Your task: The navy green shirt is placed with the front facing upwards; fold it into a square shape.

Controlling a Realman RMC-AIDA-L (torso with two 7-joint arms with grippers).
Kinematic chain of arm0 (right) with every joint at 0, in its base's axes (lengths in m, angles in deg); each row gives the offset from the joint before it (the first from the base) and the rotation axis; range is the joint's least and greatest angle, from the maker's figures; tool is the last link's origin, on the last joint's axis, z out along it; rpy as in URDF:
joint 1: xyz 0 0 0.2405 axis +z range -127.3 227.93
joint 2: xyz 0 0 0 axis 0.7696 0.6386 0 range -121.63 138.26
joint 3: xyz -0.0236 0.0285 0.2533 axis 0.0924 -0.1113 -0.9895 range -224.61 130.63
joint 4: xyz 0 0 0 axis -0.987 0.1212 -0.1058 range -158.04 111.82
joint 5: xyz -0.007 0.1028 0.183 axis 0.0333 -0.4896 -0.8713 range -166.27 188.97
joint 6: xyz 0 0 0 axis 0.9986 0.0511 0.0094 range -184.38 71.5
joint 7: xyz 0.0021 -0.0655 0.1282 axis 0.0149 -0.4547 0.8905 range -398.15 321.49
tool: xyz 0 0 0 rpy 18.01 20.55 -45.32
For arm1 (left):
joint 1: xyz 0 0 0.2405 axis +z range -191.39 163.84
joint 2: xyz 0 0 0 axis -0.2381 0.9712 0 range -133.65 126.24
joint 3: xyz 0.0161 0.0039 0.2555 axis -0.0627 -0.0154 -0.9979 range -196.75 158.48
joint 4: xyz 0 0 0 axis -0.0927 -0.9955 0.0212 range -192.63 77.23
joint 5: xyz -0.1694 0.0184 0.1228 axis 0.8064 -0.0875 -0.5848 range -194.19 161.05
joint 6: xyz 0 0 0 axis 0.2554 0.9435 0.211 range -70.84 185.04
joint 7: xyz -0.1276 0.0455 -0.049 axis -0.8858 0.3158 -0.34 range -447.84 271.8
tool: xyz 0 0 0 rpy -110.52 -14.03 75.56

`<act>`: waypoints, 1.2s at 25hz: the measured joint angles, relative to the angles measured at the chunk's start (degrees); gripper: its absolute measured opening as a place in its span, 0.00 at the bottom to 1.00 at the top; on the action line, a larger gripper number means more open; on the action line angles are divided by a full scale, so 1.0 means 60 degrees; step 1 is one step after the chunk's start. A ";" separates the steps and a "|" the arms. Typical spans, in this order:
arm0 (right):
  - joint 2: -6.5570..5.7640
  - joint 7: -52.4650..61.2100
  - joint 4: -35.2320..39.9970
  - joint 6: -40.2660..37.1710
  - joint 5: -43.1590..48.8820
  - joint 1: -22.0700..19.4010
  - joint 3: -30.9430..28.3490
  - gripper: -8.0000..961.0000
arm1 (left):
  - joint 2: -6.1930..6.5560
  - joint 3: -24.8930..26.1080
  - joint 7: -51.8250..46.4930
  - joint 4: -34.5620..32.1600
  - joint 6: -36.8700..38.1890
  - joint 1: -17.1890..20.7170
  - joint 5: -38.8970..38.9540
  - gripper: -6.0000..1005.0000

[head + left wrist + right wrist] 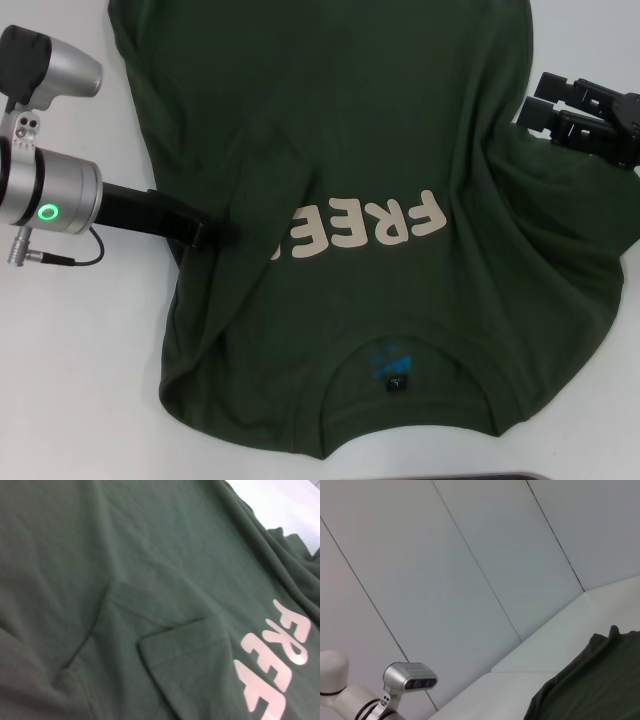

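Note:
The navy green shirt (380,150) lies front up on the white table, its collar (400,350) nearest me and the cream "FREE" lettering (365,228) upside down. One sleeve (195,660) is folded inward over the chest and covers the end of the lettering. My left gripper (215,232) rests at the shirt's left edge, on that fold. At the shirt's right edge, my right gripper (533,100) has its two black fingers apart and their tips at the fabric. The right wrist view shows only a corner of the shirt (590,680).
Bare white table (80,380) lies to the left of the shirt and at the far right corner (590,40). The far hem runs out of the head view. A pale panelled wall (470,555) stands behind the table.

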 joint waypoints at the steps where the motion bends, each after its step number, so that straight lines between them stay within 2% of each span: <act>1: 0.0000 0.0000 0.0000 0.0002 0.0000 -0.0001 0.0000 0.95 | -0.0002 0.0000 -0.0010 0.0001 0.0057 -0.0016 0.0002 0.12; 22: 0.0000 -0.0014 0.0000 -0.0003 0.0001 0.0000 0.0000 0.95 | -0.0462 -0.0065 0.0086 -0.0462 0.1035 -0.0179 -0.0005 0.12; 28: 0.0000 -0.0014 0.0000 -0.0017 0.0001 -0.0020 0.0000 0.95 | -0.0461 -0.0085 0.0035 -0.0764 0.0959 -0.0039 -0.0019 0.12; 30: 0.0000 -0.0019 0.0000 -0.0019 0.0001 -0.0027 0.0000 0.95 | -0.0333 -0.0057 0.0020 -0.0788 0.0886 0.0074 -0.0045 0.12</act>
